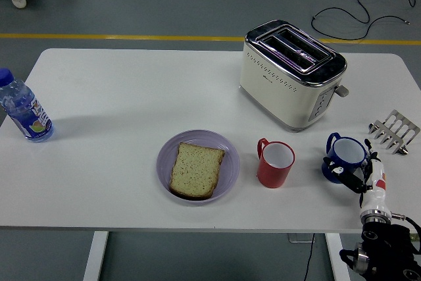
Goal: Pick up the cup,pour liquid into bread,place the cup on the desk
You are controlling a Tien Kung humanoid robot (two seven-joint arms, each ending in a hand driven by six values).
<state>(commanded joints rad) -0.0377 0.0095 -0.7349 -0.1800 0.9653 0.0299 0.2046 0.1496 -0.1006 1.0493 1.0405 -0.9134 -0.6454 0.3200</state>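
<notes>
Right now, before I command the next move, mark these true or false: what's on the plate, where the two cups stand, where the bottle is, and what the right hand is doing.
1. A slice of bread lies on the round lilac plate. True.
2. The red cup stands right of the dark blue cup. False: it stands left of it, between plate and blue cup.
3. The right hand is at the blue cup. True.
4. The clear plastic water bottle lies beside the cream two-slot toaster. False: it stands upright at the table's left edge.
</notes>
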